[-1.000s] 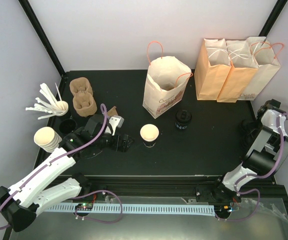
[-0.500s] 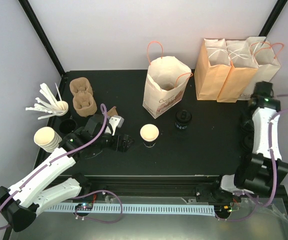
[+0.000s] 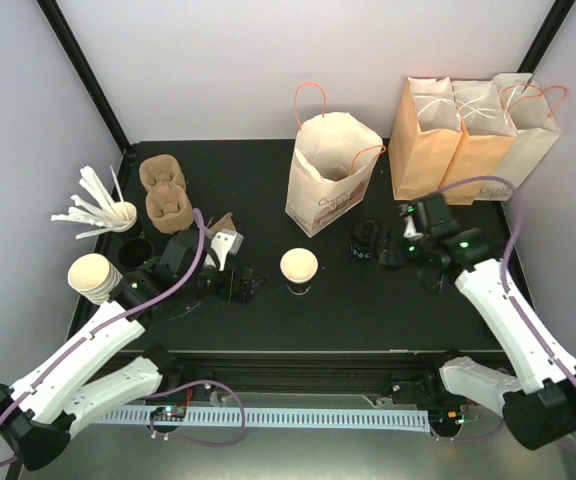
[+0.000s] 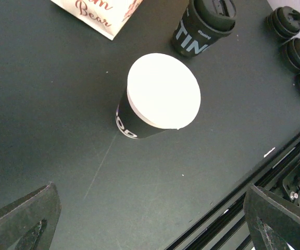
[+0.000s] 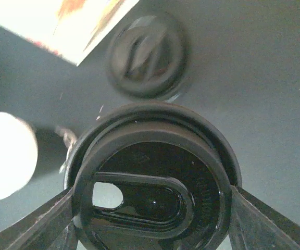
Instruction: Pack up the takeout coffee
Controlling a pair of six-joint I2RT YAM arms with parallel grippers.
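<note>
The takeout coffee [image 3: 366, 238] stood on the bench [image 3: 418, 310] beside the open bag [image 3: 328, 180], blurred behind the loose lid [image 5: 150, 156] clamped in the right hand [image 5: 154, 221]; the left hand [image 4: 150, 219] gaped empty near a white-topped cup [image 4: 163, 91]

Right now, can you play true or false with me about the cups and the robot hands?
The right gripper holds a black lid. True.
The left gripper squeezes the white-topped cup. False: it is open and apart from that cup.
The lidded black cup stands on the table beside the open paper bag. True.
The tan bags at the back right number four. False: three.
</note>
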